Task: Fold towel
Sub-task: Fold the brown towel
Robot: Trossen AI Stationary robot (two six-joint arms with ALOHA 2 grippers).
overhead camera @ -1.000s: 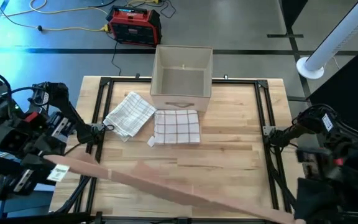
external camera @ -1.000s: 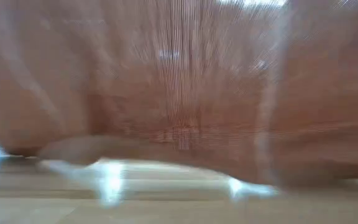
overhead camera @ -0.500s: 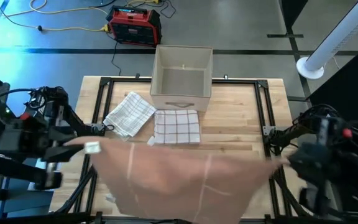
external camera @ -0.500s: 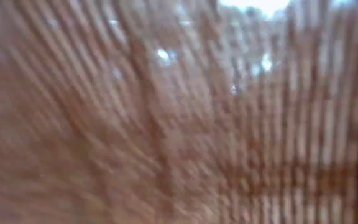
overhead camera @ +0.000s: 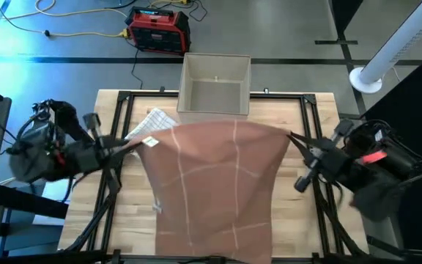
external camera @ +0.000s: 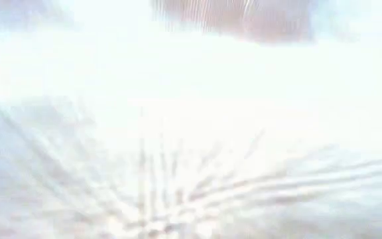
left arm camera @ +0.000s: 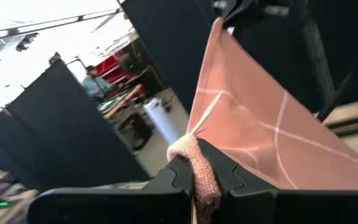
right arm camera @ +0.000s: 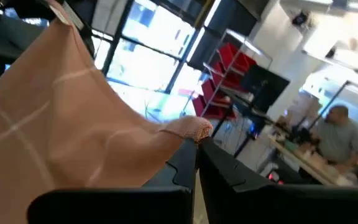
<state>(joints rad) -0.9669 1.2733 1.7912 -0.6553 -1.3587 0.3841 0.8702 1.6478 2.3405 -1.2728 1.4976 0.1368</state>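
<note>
A salmon-pink towel (overhead camera: 211, 183) with thin pale lines hangs spread between my two grippers above the table's middle. In the high view my left gripper (overhead camera: 139, 143) is shut on its left far corner and my right gripper (overhead camera: 293, 138) on its right far corner. The towel's near end (overhead camera: 215, 246) reaches the table's near edge. It shows at the top of the low view as a pinkish patch (external camera: 191, 133). Each wrist view looks across the cloth: from the left (left arm camera: 253, 124) and from the right (right arm camera: 55, 112). My left gripper (left arm camera: 197, 177) pinches a bunched corner of the towel (left arm camera: 194, 163) between its two fingers, coming from the table's left. A white tag (overhead camera: 150, 141) sits at that corner. The cloth runs away from the fingers, drawn out toward the other arm. My right gripper (right arm camera: 196, 149) pinches the opposite corner (right arm camera: 188, 130), bunched, between its two fingers, coming from the table's right. The towel's far edge (overhead camera: 218, 126) stretches between the two holds, lifted off the table.
An open beige box (overhead camera: 215, 88) stands at the table's far middle. A white checked cloth (overhead camera: 152, 117) peeks out from under the towel's far left. A black frame (overhead camera: 116, 176) rims the table. A person (right arm camera: 340, 137) sits in the room beyond.
Both grippers have swung the towel from the table's near edge toward the far edge and risen. The towel, first a narrow stretched strip near the front, has spread out wide and now covers the folded checked cloth in front of the box.
</note>
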